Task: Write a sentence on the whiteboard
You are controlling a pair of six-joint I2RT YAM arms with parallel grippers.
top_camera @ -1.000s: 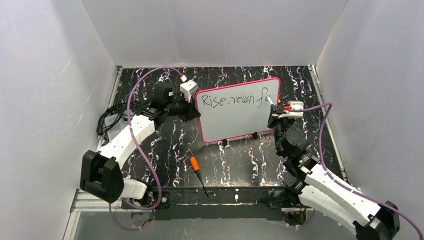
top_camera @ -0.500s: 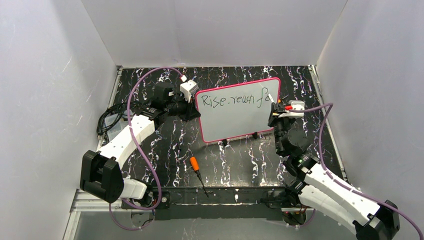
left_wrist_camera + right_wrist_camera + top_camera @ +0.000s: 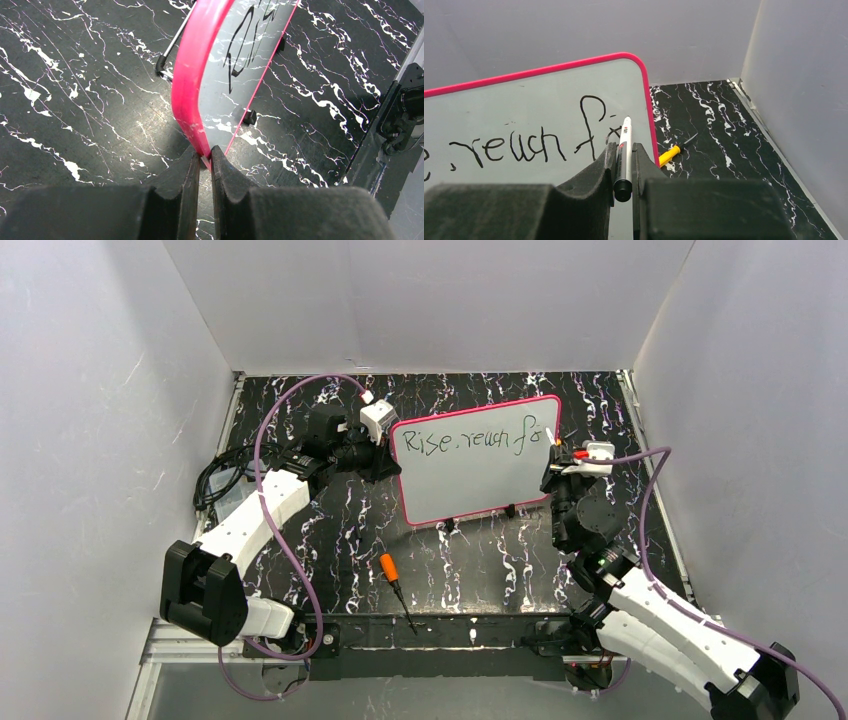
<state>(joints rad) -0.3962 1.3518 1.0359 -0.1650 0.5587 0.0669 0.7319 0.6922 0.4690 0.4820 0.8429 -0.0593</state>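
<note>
The whiteboard (image 3: 470, 480) with its pink-red frame stands tilted on small black feet at the table's middle. The sentence (image 3: 470, 440) in black marker reads roughly "Rise, reach fo" along the top; its end shows in the right wrist view (image 3: 524, 145). My left gripper (image 3: 378, 455) is shut on the board's left frame edge (image 3: 192, 90). My right gripper (image 3: 556, 455) is shut on a white marker (image 3: 624, 145), whose tip touches the board (image 3: 524, 105) just right of the "f", near the right frame.
An orange-handled screwdriver (image 3: 394, 581) lies on the black marbled table near the front. A yellow-handled tool (image 3: 672, 151) lies behind the board at the right. Grey walls enclose the table on three sides. Black cables lie at the left edge (image 3: 215, 480).
The marker tip has moved a little right and up along the board, and the "o" after the "f" has been drawn. The left arm and board have not moved.
</note>
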